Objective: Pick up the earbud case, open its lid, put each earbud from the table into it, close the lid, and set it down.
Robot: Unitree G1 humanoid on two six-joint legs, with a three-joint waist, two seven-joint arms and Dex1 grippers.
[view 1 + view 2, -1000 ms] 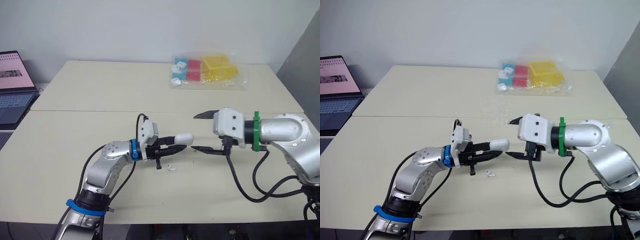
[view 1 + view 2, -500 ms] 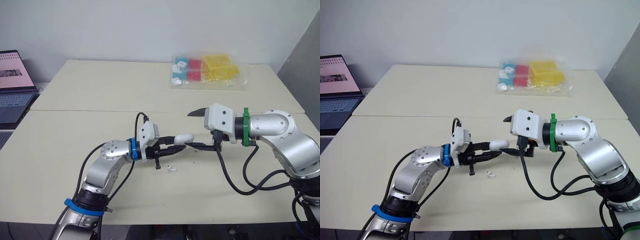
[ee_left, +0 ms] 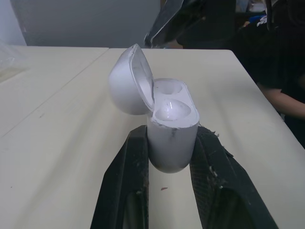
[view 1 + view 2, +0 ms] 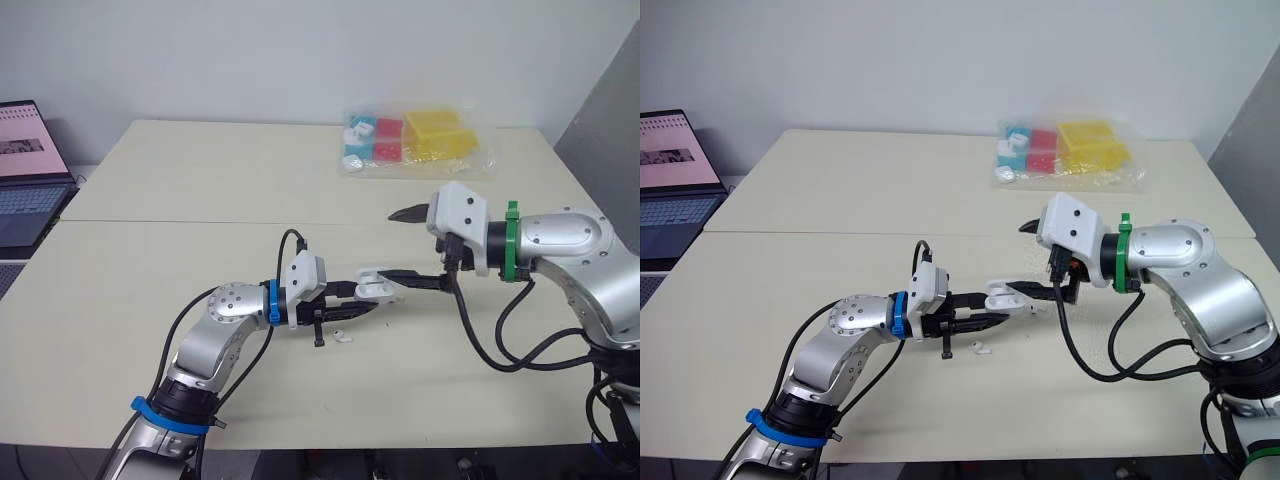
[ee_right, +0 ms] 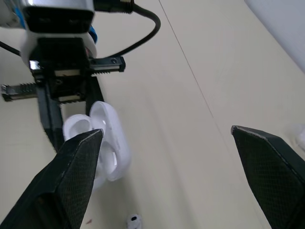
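The left pincer [image 4: 362,296] is clamped on the lower body of the white earbud case [image 3: 171,121] and holds it well above the worktop [image 4: 200,180], near the middle of the front half. The case's lid [image 3: 131,78] is swung open to one side, and both wells inside look empty. The right pincer [image 4: 392,245] is spread wide, its lower finger reaching in beside the open lid and its upper finger well above. One white earbud [image 4: 340,336] lies on the worktop just below the left pincer. At the far edge sits a clear bag of coloured blocks [image 4: 415,140], and a laptop [image 4: 25,170] is off to the left.
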